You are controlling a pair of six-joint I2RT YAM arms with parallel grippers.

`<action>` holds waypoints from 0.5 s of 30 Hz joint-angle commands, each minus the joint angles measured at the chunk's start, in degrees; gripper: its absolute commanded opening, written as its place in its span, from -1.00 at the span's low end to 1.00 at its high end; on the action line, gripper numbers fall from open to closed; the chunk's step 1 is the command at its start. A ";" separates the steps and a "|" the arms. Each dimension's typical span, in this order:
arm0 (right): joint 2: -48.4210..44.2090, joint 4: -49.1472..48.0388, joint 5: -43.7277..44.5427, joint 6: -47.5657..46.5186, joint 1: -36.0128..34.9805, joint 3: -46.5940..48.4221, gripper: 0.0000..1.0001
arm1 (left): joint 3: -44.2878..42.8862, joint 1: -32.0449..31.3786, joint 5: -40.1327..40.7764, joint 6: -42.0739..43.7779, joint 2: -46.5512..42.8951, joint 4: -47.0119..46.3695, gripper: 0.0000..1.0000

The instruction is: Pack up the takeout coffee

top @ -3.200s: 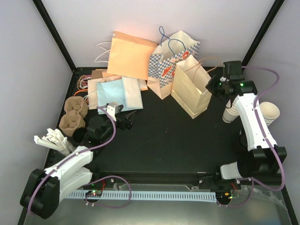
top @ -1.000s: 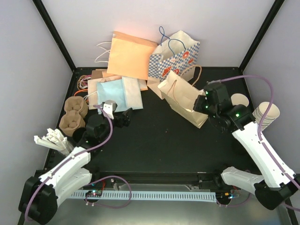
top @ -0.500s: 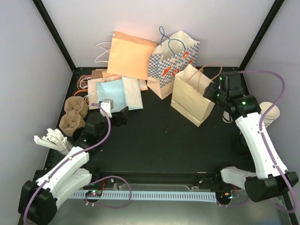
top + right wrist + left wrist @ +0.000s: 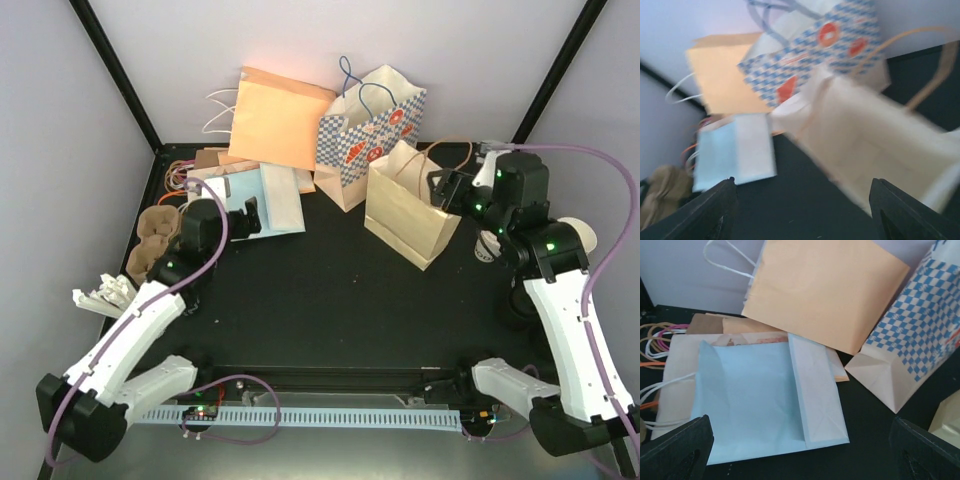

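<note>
The takeout coffee does not show in any view. A tan paper bag (image 4: 405, 208) stands upright with its mouth open at the back right, and its inside (image 4: 875, 145) fills the blurred right wrist view. My right gripper (image 4: 446, 187) hovers at the bag's right rim, open, with nothing between its fingers (image 4: 715, 212). My left gripper (image 4: 246, 214) is open over the flat light-blue bag (image 4: 262, 198), which lies just ahead of it (image 4: 765, 395). Both left fingertips (image 4: 677, 450) stand wide apart at the bottom corners of the left wrist view.
A blue-checked bag (image 4: 368, 128) and an orange bag (image 4: 282, 115) lean at the back wall. Flat bags with handles (image 4: 185, 172) lie at the back left. Brown pulp cup trays (image 4: 152, 238) and white sticks (image 4: 103, 293) sit on the left. Stacked paper cups (image 4: 578, 238) stand on the right.
The right gripper opened and let go of the tan bag, which went from tilted to upright. The right arm rose. The left arm rose and swung back-left over the blue bag.
</note>
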State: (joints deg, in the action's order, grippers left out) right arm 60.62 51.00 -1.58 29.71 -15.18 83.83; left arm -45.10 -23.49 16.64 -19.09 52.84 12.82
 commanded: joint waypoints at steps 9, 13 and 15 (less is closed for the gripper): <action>5.43 -13.39 -17.41 -4.80 -16.69 -6.62 0.55 | -34.94 2.16 14.89 4.71 22.82 42.99 0.98; 4.54 -18.34 -20.25 -3.88 -17.71 -9.62 0.55 | -43.40 6.04 23.61 4.10 33.42 56.01 0.97; 4.25 -18.75 -20.66 -4.43 -17.90 -10.06 0.55 | -45.26 8.63 24.27 3.81 37.73 57.81 0.98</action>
State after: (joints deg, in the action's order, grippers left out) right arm 66.52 37.65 -18.87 25.80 -32.45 74.37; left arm -86.43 -18.96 32.25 -16.01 82.98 53.74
